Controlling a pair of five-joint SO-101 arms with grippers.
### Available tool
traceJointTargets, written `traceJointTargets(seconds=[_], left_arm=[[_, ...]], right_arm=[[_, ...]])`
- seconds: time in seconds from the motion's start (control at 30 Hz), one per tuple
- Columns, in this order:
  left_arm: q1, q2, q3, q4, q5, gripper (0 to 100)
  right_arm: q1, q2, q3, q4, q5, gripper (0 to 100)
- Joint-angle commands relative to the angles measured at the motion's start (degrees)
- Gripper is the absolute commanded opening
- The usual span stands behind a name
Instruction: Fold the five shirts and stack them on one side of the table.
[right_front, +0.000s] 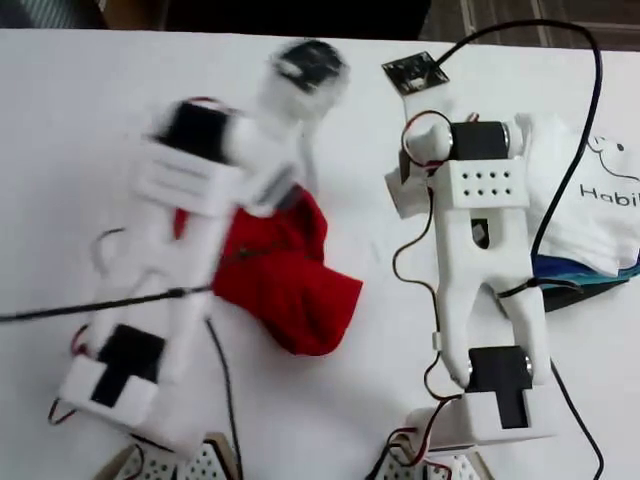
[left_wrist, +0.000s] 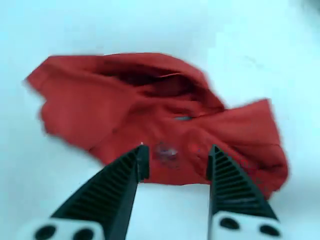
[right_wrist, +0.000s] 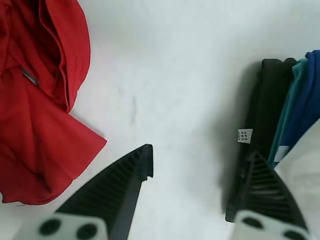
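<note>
A crumpled red shirt (right_front: 285, 265) lies on the white table (right_front: 330, 420), left of centre. My left gripper (left_wrist: 177, 160) hangs open just above the shirt's near edge (left_wrist: 150, 110), with nothing between its fingers. The left arm (right_front: 200, 180) is blurred over the shirt's left side. At the table's right edge sits a stack of folded shirts with a white one (right_front: 590, 200) on top, and blue, teal and black layers (right_wrist: 270, 100) under it. My right gripper (right_wrist: 200, 157) is open over bare table, between the red shirt (right_wrist: 40, 125) and the stack, one finger close to the black layer.
The right arm (right_front: 480, 190) stretches from its base at the front edge toward the table's middle. Black cables (right_front: 570, 130) run over the stack and across the table on the left. A small black camera sits on the right arm's wrist.
</note>
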Motion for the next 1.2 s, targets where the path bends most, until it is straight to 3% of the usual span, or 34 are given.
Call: traceJointTargets(seconds=[0.0,0.17,0.37,0.5,0.73,1.17], left_arm=[[-16.4,-3.8,-0.2,0.9,0.2,20],[-37.5,-3.8,-0.2,0.8,0.0,20],[-51.3,-3.8,3.5,-1.8,-0.4,20],[-55.1,-4.0,6.8,-2.0,-5.5,20],[-60.1,-4.1,10.8,-1.9,-6.8,20],[-62.1,-4.1,11.9,-1.9,-6.6,20]], right_arm=[[-4.0,-2.8,-0.3,-0.7,0.0,29.6],[-12.4,-2.8,-0.2,-8.2,-0.1,29.6],[-23.9,-2.8,-0.5,-13.5,0.0,29.6],[-29.2,-0.3,-0.4,-17.7,-0.2,29.5],[-29.9,16.7,-3.3,-30.5,-0.4,29.5],[-30.8,48.2,-42.6,-23.4,-0.4,29.4]])
